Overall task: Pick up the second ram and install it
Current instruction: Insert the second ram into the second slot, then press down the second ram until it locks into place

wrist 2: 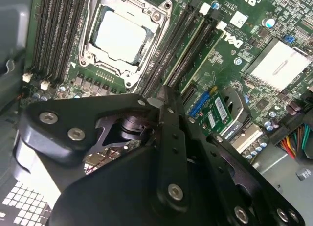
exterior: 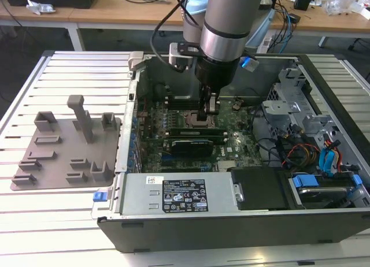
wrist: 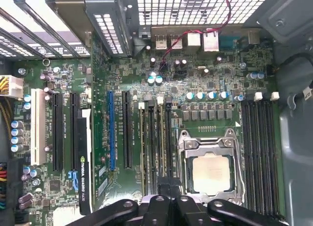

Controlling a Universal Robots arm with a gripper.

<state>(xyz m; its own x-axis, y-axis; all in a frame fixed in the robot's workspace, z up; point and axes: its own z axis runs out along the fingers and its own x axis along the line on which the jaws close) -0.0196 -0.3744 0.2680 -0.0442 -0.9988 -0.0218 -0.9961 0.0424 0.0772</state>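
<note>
one thin ram stands edge-up beside the cpu socket, under my fingers, which are pinched together. i'd press straight down, evenly, so both end latches click.

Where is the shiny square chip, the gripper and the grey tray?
processor chip (wrist: 210,173), first wrist view, middle of its silver lid.
gripper (exterior: 208,107), exterior view, at its fingertips.
grey tray (exterior: 60,157), exterior view, bare flat base.

White slatted metal table carries an open computer case lying on its side, toward the exterior view's right. Grey plastic tray with raised blocks lies flat on the slats just beside the case, on the exterior view's left.
</note>
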